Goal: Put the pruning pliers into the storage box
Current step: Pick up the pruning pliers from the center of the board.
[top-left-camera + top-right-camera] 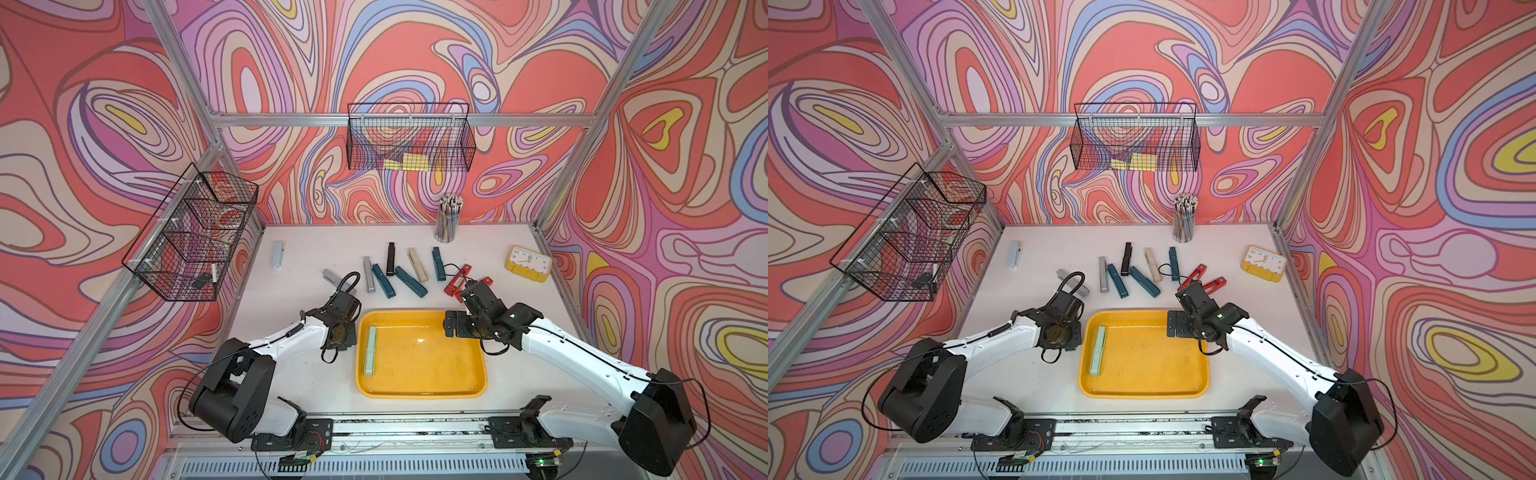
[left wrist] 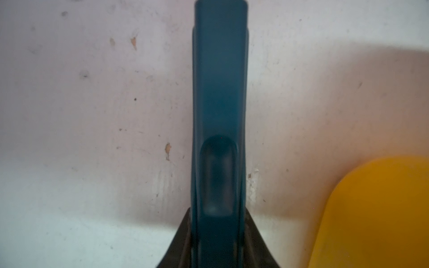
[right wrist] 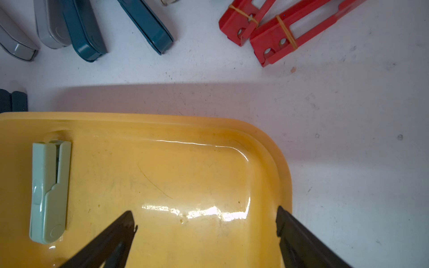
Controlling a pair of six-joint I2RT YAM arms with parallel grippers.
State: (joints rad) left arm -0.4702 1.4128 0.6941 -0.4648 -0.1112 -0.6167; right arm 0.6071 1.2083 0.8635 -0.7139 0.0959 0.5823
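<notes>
Storage box [image 1: 419,392] near centre, one pale green pliers [image 1: 370,351] inside along its left wall; left gripper [image 2: 217,211] just left of the box's far-left corner, jaws hugging both sides of teal pliers [image 2: 219,92] (blurry; probably clamped, can't tell if it's off the table); right gripper [image 3: 205,213] spread wide, empty, over the far-right corner; step: grasp; next: lift, clear the rim, release inside; remaining pliers [image 1: 409,281] lie beyond.
</notes>
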